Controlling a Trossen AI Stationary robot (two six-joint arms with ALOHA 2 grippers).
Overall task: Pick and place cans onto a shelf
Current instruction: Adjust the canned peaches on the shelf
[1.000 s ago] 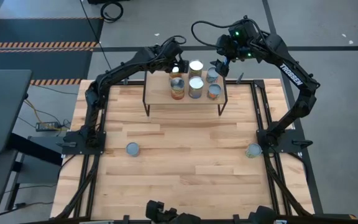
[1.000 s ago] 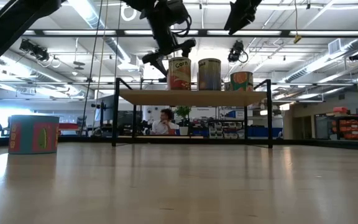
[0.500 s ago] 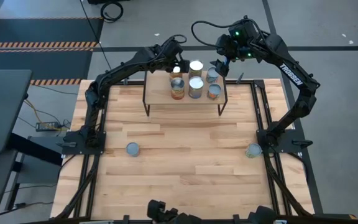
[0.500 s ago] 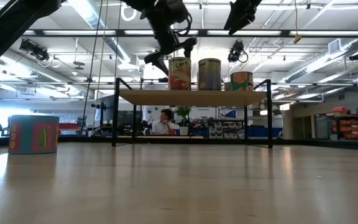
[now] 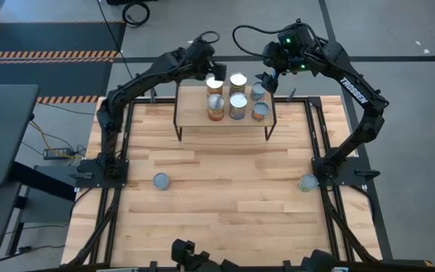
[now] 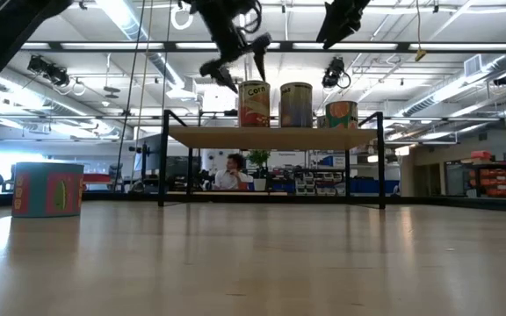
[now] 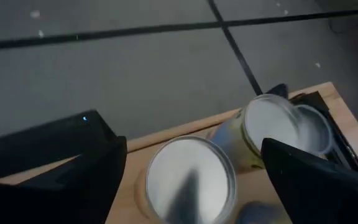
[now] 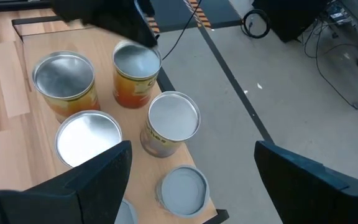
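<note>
Left gripper (image 5: 207, 63) hovered above the shelf's (image 5: 195, 113) back-left corner, fingers spread wide, holding nothing. Right gripper (image 5: 266, 78) hung over the back-right corner, also wide open and empty. Six cans (image 5: 238, 104) stood grouped on the shelf; one can (image 5: 161, 180) sat on the table (image 5: 225, 204) front left, another (image 5: 307, 183) front right.

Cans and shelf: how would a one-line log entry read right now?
shelf: six cans | table: two cans | left gripper: open, above shelf | right gripper: open, above shelf
</note>
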